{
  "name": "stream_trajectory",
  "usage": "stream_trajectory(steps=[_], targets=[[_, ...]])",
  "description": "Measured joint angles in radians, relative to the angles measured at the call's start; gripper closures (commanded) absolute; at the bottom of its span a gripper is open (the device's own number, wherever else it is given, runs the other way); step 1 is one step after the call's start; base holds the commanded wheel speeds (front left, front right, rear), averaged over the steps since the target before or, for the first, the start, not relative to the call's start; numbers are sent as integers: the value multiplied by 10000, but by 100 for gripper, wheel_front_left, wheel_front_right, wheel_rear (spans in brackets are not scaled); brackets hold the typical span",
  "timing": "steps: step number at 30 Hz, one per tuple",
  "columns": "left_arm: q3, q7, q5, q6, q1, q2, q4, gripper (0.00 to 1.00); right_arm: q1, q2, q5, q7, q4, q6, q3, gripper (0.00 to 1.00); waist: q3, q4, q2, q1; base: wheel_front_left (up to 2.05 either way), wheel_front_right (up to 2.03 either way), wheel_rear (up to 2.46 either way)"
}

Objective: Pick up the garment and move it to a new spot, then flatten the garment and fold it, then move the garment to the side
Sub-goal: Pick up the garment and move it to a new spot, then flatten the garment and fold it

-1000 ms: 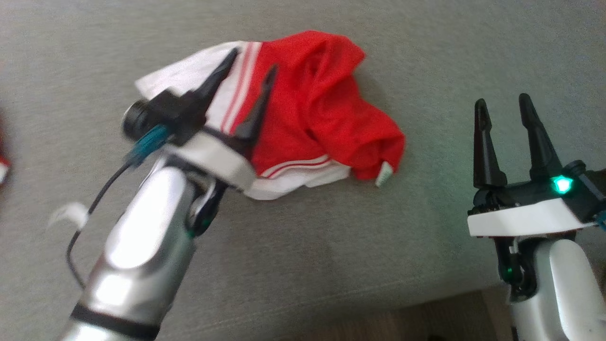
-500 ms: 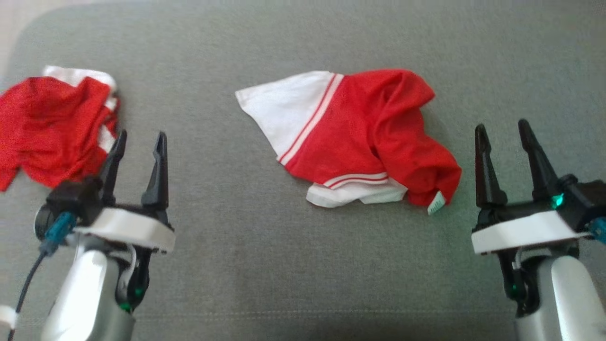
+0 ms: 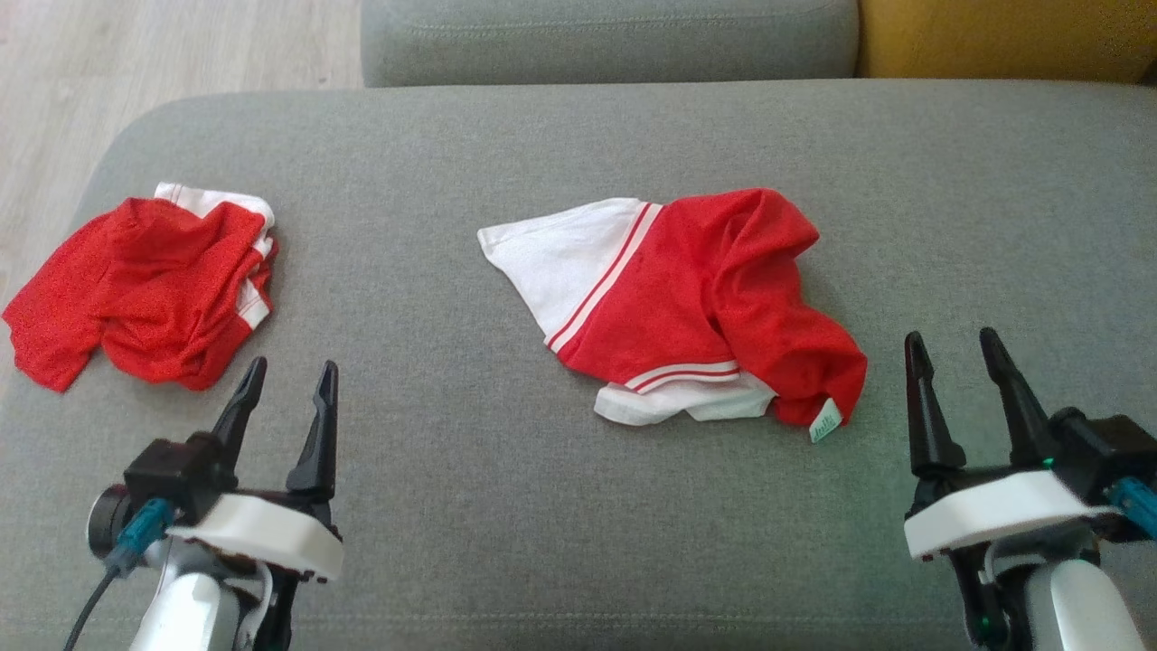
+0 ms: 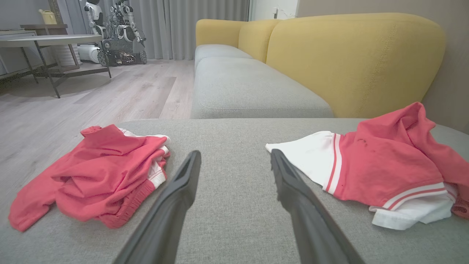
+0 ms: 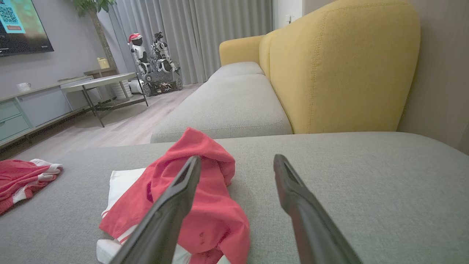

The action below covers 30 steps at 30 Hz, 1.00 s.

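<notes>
Head view, bottom edge: left gripper (image 3: 294, 364) at lower left, right gripper (image 3: 951, 334) at lower right. Both are over the grey seat (image 3: 506, 506) with fingers pointing up the frame. Both are released: the 2 fingers of each stand spread, nothing between them, no cloth touched.

Mid-frame, just right of centre: garment (image 3: 696, 298), red with white panels and red-white stripes, lying crumpled on the seat. Its white part points to the upper left and the red bulk bunches toward the right. A small pale label (image 3: 824, 423) sits at its lower right corner. The right gripper is near that corner but apart from it; the left gripper is well apart.

Left of frame: 2nd garment (image 3: 145, 280), also red and white, heaped near the seat's left edge. It lies just above the left gripper's tips, not touching.

Left wrist view: the 2 cloths lie either side of the spread fingers.

Right wrist view: the garment lies lower left, partly behind the left-hand finger.

Top of head frame: another grey cushion (image 3: 606, 36), wood floor (image 3: 181, 45) upper left, yellow back (image 3: 1003, 36) upper right.

Far, left wrist view, upper left: table (image 4: 51, 39), 2 robots (image 4: 117, 36), grey curtains (image 4: 190, 25).
</notes>
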Motion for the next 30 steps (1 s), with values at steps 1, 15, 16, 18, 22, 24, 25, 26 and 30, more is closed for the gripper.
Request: stream_trajectory(steps=[1,15,16,18,22,24,25,26,30], targets=[[6,0,0,0,43,-2,6,0,51,0,44,2,8,0,6,0,-40,-14,0,0,0,0,0],[81,0,2,0,122,-8,12,0,188,4,44,107,17,0,12,0,-157,-114,0,0,0,0,0],[82,0,2,0,122,-8,12,0,198,4,44,115,-15,0,12,0,-149,-120,0,0,0,0,0],[90,0,25,2,122,-10,12,0,221,4,44,123,-54,0,10,0,-131,-128,0,0,0,0,0],[119,-2,84,2,122,-31,12,0,225,4,44,125,-58,0,12,0,-126,-137,0,0,0,0,0],[123,0,84,2,122,-56,12,0,226,4,44,148,-58,0,12,0,-142,-134,0,0,0,0,0],[123,0,84,2,122,-63,12,0,228,4,44,201,-61,0,12,0,-146,-131,0,0,0,0,0],[125,-2,84,2,122,-69,12,0,231,4,44,211,-63,0,13,0,-146,-127,0,0,0,0,0],[132,0,86,2,122,-100,10,0,233,4,44,211,-67,0,15,0,-111,-106,0,0,0,0,0]])
